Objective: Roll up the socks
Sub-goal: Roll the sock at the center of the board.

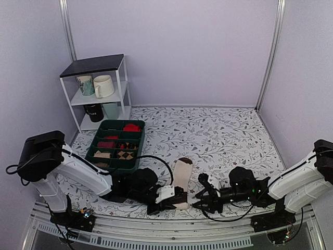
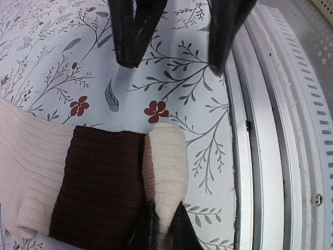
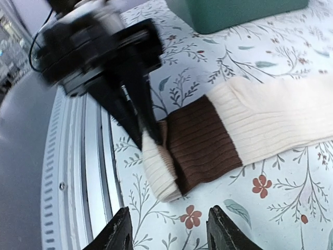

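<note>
Floral tablecloth (image 1: 218, 135) everywhere, and the top camera gives us the green tray (image 1: 114, 166) and mug shelf (image 1: 93, 65) at upper left. The wrist cams show us the good bit: the socks (image 3: 270, 120), lower centre in the top view, have their cream end folded back over the dark brown band, and the left gripper (image 2: 161, 229) is clamped tight on that fold. Facing it, the right gripper (image 3: 171, 232) hangs half open, holding nothing.
</note>
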Available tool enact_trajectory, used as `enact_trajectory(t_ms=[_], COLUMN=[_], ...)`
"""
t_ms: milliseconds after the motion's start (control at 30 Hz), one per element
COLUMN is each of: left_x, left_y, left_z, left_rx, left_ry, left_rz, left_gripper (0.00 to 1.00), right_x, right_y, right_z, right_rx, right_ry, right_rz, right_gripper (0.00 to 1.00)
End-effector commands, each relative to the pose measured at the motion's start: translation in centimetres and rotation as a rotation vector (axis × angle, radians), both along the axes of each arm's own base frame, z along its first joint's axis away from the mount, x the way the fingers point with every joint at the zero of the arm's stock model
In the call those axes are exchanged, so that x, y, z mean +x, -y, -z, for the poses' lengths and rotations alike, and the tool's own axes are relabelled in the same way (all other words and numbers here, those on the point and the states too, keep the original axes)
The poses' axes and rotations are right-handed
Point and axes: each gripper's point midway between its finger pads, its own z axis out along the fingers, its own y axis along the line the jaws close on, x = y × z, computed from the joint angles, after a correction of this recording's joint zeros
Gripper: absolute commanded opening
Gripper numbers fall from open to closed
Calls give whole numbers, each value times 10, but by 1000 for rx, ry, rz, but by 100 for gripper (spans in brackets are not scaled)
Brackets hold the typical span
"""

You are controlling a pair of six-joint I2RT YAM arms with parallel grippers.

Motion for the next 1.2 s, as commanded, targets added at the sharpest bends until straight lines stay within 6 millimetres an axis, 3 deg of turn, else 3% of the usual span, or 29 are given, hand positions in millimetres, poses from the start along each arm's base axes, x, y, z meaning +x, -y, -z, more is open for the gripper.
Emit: enact_trajectory(t_ms=[0,200,433,667,1033,1167], left_x=[-24,-24,-23,-22,-23,-24], left_y=[-44,-45,-48,-49,-49,-49], left_z=[54,56,58,59,61,62], left_rx=[249,259,269,272,276,277], left_ry=[-216,-248,-262,-264,-271,-273], left_rz=[-10,-13,-25,-28,-25,-23], left_gripper=[0,0,0,0,0,0], right_x=[8,3,-12,-22,-10,-10], right_y=[-14,-33,-45,-42,-45,-42], right_z=[-24,-16,3,21,36,45], right_rx=[72,16,-8,-34,-87,-116], right_ry=[291,452,407,324,324,294], right_rz=[2,-74,-194,-203,-146,-133], right_gripper=[50,50,50,48,46,34])
